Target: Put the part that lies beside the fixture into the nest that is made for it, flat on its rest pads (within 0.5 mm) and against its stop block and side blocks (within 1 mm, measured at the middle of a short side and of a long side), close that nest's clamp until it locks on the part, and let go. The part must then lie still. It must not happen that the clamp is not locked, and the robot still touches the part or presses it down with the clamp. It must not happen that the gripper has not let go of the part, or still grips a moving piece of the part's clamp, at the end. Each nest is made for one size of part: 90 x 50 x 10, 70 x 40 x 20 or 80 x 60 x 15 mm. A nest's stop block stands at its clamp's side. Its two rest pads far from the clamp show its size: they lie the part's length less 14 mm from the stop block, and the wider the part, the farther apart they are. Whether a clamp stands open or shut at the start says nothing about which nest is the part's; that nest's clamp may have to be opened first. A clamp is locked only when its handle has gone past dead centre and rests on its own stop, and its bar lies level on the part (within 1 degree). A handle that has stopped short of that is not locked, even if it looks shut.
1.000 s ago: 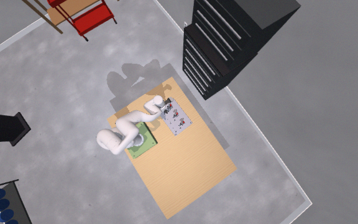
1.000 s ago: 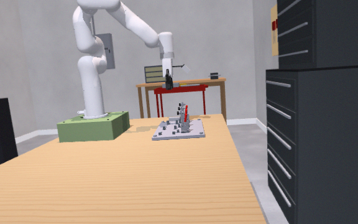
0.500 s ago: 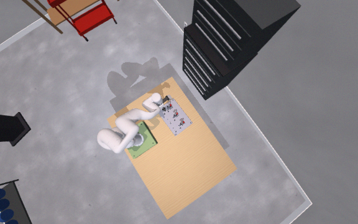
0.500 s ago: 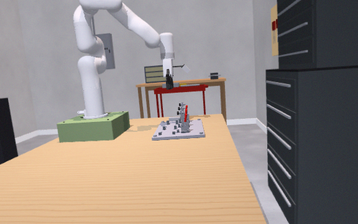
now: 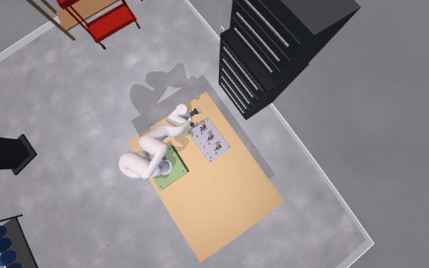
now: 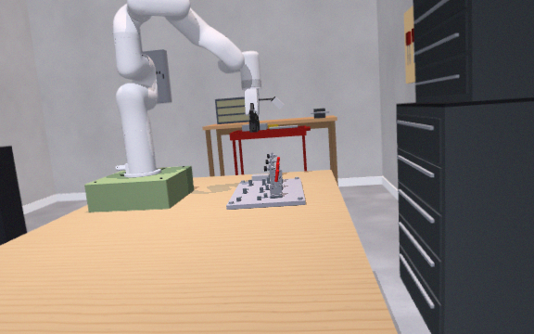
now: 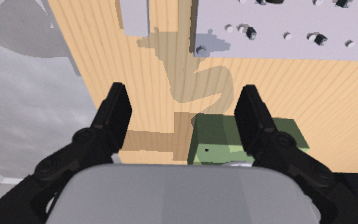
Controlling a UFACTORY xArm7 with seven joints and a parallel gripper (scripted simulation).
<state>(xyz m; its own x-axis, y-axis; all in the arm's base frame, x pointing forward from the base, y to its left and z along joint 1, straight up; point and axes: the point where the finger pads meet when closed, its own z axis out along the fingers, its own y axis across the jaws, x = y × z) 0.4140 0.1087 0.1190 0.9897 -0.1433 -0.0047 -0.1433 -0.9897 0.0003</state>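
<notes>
My gripper (image 7: 183, 97) (image 6: 253, 124) (image 5: 195, 111) is open and empty. It hangs high above the far end of the wooden table (image 5: 218, 208) (image 6: 202, 260) (image 7: 305, 95). The part (image 7: 134, 17) (image 6: 260, 176), a plain grey block, lies flat on the table just beyond the fixture plate (image 7: 280, 40) (image 6: 290, 197) (image 5: 218, 152). In the wrist view it sits at the top edge, left of the plate's corner. The plate carries three nests with small pads, blocks and clamps; red clamp handles (image 6: 277, 167) stand upright. I cannot tell the nests' sizes from here.
The arm's green base (image 5: 173, 167) (image 6: 133, 190) (image 7: 220, 135) stands on the table beside the fixture. A tall black drawer cabinet (image 5: 274, 48) (image 6: 480, 186) stands off the table's right side. A red cart (image 6: 269, 134) and a wooden bench stand behind.
</notes>
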